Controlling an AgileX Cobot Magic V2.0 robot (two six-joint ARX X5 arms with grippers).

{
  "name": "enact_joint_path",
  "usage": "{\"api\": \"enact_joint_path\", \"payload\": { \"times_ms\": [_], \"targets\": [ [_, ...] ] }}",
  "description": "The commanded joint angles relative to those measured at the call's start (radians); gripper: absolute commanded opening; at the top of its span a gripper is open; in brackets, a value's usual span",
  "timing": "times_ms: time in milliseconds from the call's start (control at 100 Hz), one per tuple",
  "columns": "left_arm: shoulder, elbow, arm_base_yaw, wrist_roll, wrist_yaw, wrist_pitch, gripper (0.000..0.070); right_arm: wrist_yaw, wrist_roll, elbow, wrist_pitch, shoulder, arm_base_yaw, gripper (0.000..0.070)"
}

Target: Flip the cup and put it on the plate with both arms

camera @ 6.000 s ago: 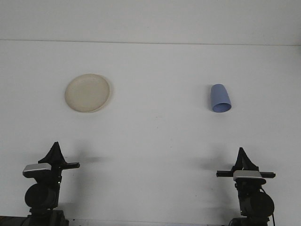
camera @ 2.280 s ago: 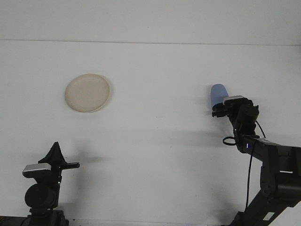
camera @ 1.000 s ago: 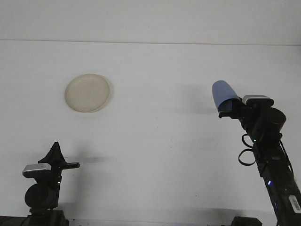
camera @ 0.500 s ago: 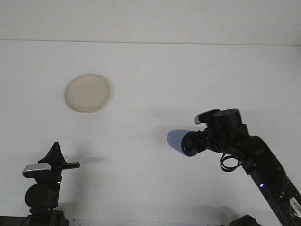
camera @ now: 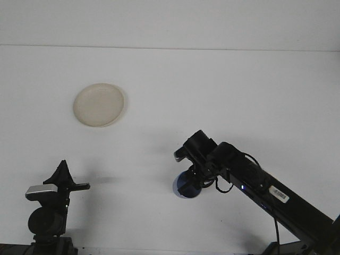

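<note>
A blue cup point(camera: 186, 187) is held low over the white table near the front middle, its open mouth turned toward the camera. My right gripper point(camera: 194, 175) is shut on the blue cup, with the arm reaching in from the lower right. The cream plate point(camera: 99, 104) lies flat at the back left, with nothing on it. My left gripper point(camera: 60, 173) rests at the front left, far from both cup and plate, fingertips together pointing up.
The table's far edge point(camera: 170, 47) runs across the top. The right arm's black links point(camera: 271, 194) and cable cross the front right area.
The right arm has carried the cup from the back right, down and left toward the front middle, turning it so its mouth faces the camera. The left arm has not moved.
</note>
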Motion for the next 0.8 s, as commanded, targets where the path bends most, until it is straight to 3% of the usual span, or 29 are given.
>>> {"api": "enact_joint_path", "payload": {
  "times_ms": [0,140,490,550,660,790],
  "targets": [
    [-0.002,-0.019,0.001,0.001,-0.004,0.011,0.0015,0.018,-0.011,0.041,-0.008,0.044,0.020,0.0002],
    [-0.002,-0.019,0.001,0.001,-0.005,0.011,0.0015,0.091,-0.019,0.068,-0.021,0.101,0.046,0.0002],
    [-0.002,-0.019,0.001,0.001,-0.005,0.011,0.0015,0.114,-0.027,0.071,-0.055,0.154,0.051,0.0015],
    [-0.002,-0.019,0.001,0.001,-0.004,0.011,0.0015,0.100,-0.027,0.072,-0.052,0.154,0.051,0.0090],
    [-0.002,-0.019,0.001,0.000,-0.004,0.011,0.0015,0.093,-0.028,0.083,-0.055,0.154,0.050,0.0347],
    [-0.002,-0.019,0.001,-0.006,-0.004,0.014,0.0015,0.089,-0.042,0.128,-0.056,0.140,0.044,0.0373]
  ]
}}
